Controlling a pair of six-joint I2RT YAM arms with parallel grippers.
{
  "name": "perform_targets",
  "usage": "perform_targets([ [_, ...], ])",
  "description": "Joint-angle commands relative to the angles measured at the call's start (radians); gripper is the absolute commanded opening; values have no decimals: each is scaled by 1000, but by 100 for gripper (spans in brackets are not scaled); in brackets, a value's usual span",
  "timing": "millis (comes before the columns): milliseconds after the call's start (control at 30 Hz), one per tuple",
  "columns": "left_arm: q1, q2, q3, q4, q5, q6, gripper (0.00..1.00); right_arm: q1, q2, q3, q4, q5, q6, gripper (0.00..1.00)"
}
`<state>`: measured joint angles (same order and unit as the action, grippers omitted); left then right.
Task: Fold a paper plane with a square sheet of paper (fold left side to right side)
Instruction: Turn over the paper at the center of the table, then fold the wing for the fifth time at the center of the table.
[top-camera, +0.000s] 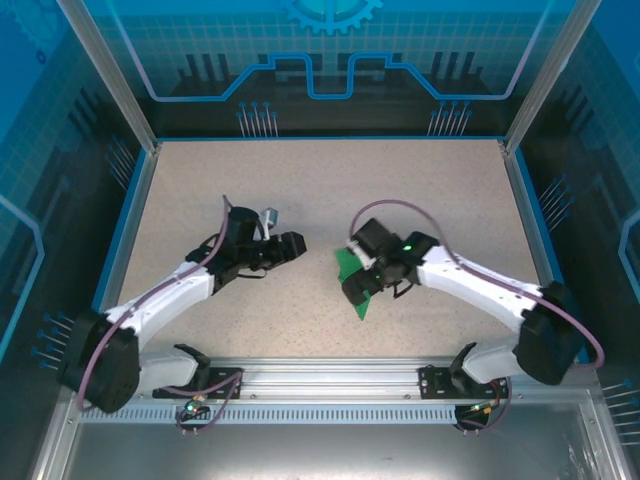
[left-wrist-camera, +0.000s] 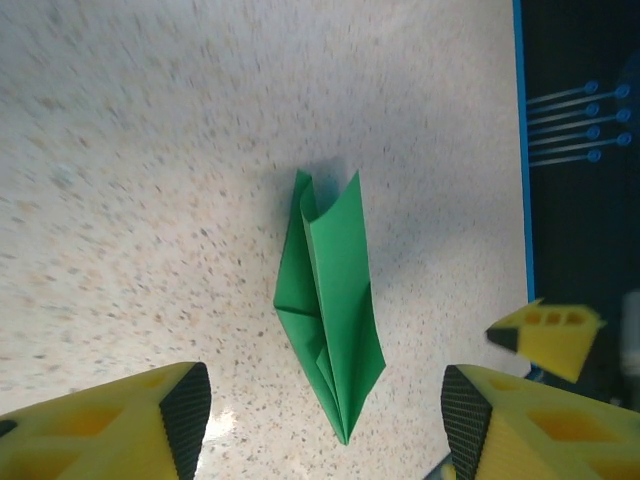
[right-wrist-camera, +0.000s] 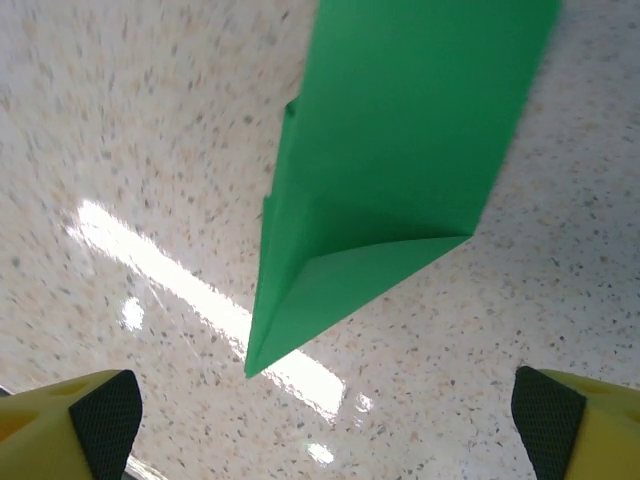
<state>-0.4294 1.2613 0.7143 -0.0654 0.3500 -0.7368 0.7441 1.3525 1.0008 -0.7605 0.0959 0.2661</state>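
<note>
Paper plane (right-wrist-camera: 400, 150) free, below R end effector (right-wrist-camera: 325, 420).

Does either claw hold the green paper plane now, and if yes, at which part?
Nothing is held. The paper plane lies on the table; the left claw and the right claw are both open and do not touch it.

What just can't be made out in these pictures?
1. Top view: the right gripper covers most of the plane, and its creases are too small to read.
2. Right wrist view: the plane's wide end is cut off by the top edge.
3. Top view: a small grey object beside the left arm is too small to identify.
</note>
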Motion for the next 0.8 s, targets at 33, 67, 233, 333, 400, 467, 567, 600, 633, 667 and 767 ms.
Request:
perform_targets([
  [33, -60, 142, 1, 212, 105, -66, 65, -156, -126, -112, 241, -307, 68, 99],
  [67, -73, 185, 16, 226, 106, -68, 65, -192, -146, -141, 275, -351, 80, 99],
  [233, -116, 364, 91, 293, 130, -73, 64, -332, -199, -247, 388, -511, 135, 99],
  [333, -124, 465, 145, 320, 147, -80, 62, -404, -225, -314, 460, -586, 183, 99],
  [400, -127, 524, 176, 340, 167, -86, 60, -438, -235, -346, 487, -620, 197, 99],
  [467, -129, 573, 209, 354, 183, -91, 58, -465, -240, -366, 494, -646, 198, 99],
  [567, -129, 624, 244, 351, 189, -89, 54, -490, -243, -383, 502, -673, 194, 99],
  [600, -128, 637, 252, 348, 190, -86, 53, -495, -241, -385, 503, -679, 190, 99],
  [633, -129, 650, 262, 347, 193, -83, 50, -496, -238, -386, 503, -682, 184, 99],
  [667, -129, 659, 271, 342, 194, -79, 46, -498, -234, -385, 503, -682, 179, 99],
  [767, -129, 664, 276, 339, 192, -58, 30, -501, -207, -377, 511, -686, 165, 99],
])
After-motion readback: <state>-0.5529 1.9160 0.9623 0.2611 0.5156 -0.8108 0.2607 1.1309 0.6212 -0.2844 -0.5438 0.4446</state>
